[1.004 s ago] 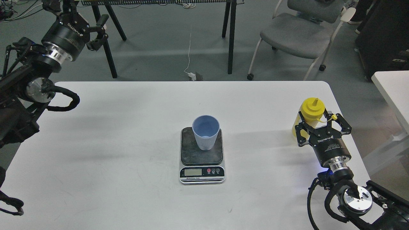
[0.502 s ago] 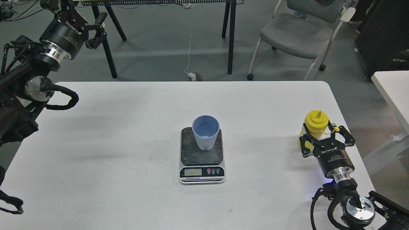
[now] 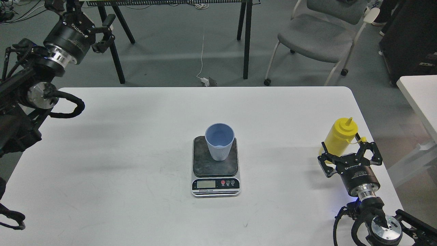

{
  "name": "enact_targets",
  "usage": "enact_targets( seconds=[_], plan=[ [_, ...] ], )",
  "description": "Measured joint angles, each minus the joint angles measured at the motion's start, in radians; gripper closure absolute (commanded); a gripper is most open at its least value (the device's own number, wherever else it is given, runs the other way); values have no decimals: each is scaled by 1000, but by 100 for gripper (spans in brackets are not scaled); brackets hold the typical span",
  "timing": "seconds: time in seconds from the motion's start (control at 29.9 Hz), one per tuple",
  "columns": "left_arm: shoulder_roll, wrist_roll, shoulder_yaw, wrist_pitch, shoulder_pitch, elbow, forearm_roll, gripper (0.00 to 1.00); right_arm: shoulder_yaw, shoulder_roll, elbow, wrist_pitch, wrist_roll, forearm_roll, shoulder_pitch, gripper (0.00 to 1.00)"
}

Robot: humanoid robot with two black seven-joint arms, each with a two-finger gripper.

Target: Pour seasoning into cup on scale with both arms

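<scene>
The light-blue cup (image 3: 220,141) stands upright on the dark plate of the scale (image 3: 215,171) at the middle of the white table (image 3: 136,136). The yellow seasoning bottle (image 3: 340,136) stands upright near the table's right edge, with its tethered cap hanging at its right. My right gripper (image 3: 348,153) is open just in front of the bottle, its fingers spread wider than the bottle's base and hiding part of it. My left gripper (image 3: 105,32) is open and empty, raised beyond the table's far left corner.
A grey wheeled chair (image 3: 317,34) and black trestle legs (image 3: 246,37) stand on the floor behind the table. A second white table (image 3: 421,99) is at the right. A white cable (image 3: 203,58) lies on the floor.
My right gripper has moved back toward me and down with the bottle. The bottle now stands on the table and the jaws are spread wider. The left arm has hardly moved.
</scene>
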Motion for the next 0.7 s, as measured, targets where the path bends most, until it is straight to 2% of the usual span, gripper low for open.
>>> enact_targets(
  seconds=[0.27, 0.44, 0.6, 0.7],
  plan=[
    [-2, 0, 0, 0, 0, -2, 1, 1, 2, -38, 11, 0, -1, 2, -97, 1],
    [0, 0, -2, 0, 0, -3, 1, 1, 17, -142, 0, 0, 6, 1, -144, 1],
    [0, 0, -3, 0, -1, -3, 0, 1, 92, -250, -97, 0, 0, -2, -126, 1],
    [-4, 0, -2, 0, -1, -1, 0, 1, 120, -311, -176, 0, -15, -6, -28, 1]
  ],
)
